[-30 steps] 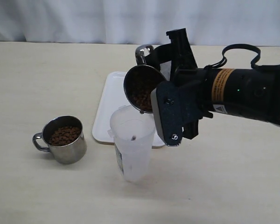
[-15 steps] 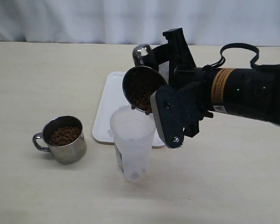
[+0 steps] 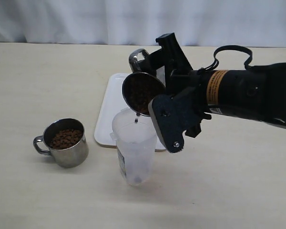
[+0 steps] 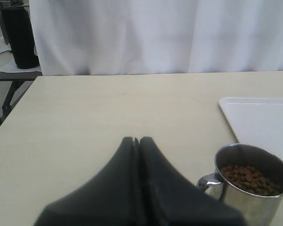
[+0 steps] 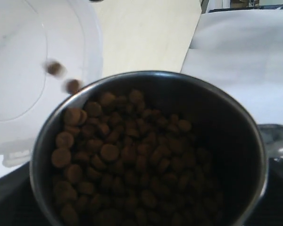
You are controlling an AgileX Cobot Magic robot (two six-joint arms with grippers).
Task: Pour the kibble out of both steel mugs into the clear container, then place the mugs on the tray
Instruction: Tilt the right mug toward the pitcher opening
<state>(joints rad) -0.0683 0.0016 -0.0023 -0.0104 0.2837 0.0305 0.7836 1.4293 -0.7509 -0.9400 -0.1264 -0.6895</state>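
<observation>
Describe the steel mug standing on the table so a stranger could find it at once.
Find the white tray on the beige table. Left of it in the exterior view, beside the clear container, a steel mug stands upright, holding kibble. Its twin is tilted in the air above the container.

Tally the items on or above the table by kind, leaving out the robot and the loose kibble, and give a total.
Steel mugs: 2
Clear container: 1
Tray: 1
Total: 4
</observation>
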